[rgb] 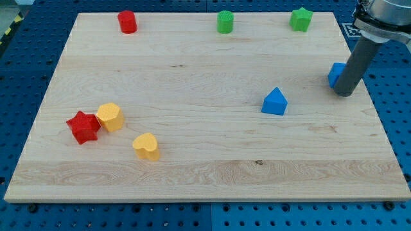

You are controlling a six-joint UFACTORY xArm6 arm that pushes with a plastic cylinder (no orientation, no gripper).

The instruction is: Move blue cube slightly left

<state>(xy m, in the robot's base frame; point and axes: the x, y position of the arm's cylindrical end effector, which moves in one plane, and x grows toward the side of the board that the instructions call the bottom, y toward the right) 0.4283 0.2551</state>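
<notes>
So the blue cube [335, 74] sits near the board's [192, 96] right edge with my tip [344, 94] touching its right side; no pincer here, just a bare rod holding nothing, probably parked there so it can shove the cube leftward.

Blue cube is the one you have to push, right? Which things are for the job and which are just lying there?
For the job:
blue cube, at the view's right edge, partly hidden by the rod
my tip, touching the cube's right side

Just lying about:
blue triangular block
red cylinder
green cylinder
green star
red star
yellow hexagonal block
yellow heart
</notes>
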